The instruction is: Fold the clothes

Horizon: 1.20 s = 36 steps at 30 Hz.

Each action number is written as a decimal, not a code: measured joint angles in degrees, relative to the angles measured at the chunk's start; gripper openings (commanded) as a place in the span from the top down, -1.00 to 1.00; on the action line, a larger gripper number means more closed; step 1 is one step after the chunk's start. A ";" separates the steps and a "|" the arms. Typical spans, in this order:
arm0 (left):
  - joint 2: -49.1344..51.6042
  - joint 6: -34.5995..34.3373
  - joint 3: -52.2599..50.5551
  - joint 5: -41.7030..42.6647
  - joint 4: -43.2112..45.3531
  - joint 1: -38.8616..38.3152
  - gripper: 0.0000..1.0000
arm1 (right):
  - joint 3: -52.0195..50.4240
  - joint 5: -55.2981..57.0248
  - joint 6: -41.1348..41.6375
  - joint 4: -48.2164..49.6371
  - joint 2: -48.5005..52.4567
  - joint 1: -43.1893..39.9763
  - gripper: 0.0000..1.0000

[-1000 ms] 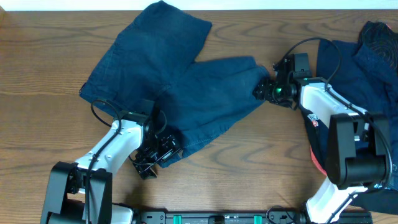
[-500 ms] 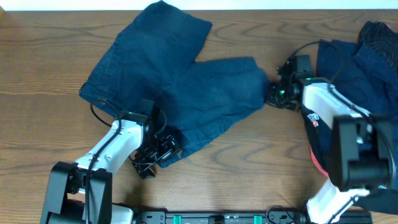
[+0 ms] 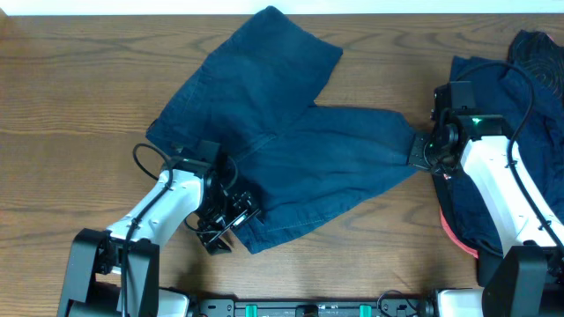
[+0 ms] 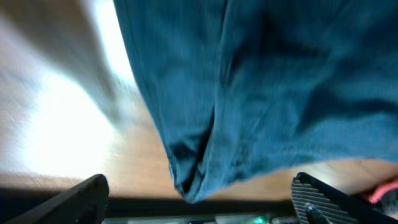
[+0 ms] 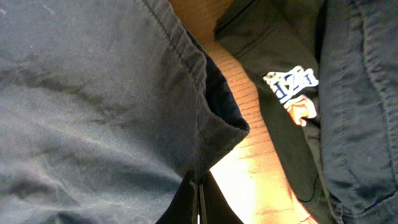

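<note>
The clothes here are a dark navy pair of shorts [image 3: 300, 150] spread on the wooden table [image 3: 70, 88], one leg toward the back and one toward the right. My right gripper [image 3: 419, 154] is shut on the right leg's corner. In the right wrist view the fingers [image 5: 199, 202] pinch the cloth [image 5: 93, 93] just below its hem fold. My left gripper [image 3: 227, 222] stands open at the shorts' front-left corner. In the left wrist view that corner [image 4: 193, 180] hangs between the two wide-apart fingertips [image 4: 323, 199] without touching them.
More dark clothes [image 3: 520, 97] lie piled at the table's right edge, under and behind my right arm; one shows a small printed logo [image 5: 292, 87]. A red edge [image 3: 454, 233] peeks out beside that pile. The table's front edge is close behind my left gripper.
My right gripper has shut on the shorts' right corner and pulled it right. The whole pair slid right and stretched out. My left arm stayed almost in place.
</note>
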 measured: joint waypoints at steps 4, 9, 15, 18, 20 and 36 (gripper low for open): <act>0.00 -0.85 -0.09 1.95 -0.09 -1.70 -0.33 | 0.00 0.79 0.00 1.22 0.02 0.00 0.98; 0.00 -2.56 -0.33 2.64 2.12 -3.74 0.09 | 0.00 1.07 0.00 1.53 0.02 0.00 0.98; 0.00 -4.35 -0.35 1.05 2.03 -4.42 0.03 | 0.00 1.25 -0.09 1.44 0.00 0.00 0.98; 0.00 -4.87 -0.39 0.81 2.19 -4.42 0.04 | 0.00 1.25 -0.22 1.31 0.00 0.00 0.98; 0.00 -5.44 -0.87 0.72 3.15 -4.42 0.31 | 0.00 1.27 -0.22 1.22 0.00 0.00 0.98; 0.00 -0.76 -2.91 -5.07 1.14 3.76 0.88 | 0.00 -1.49 -0.24 0.98 0.00 0.13 0.97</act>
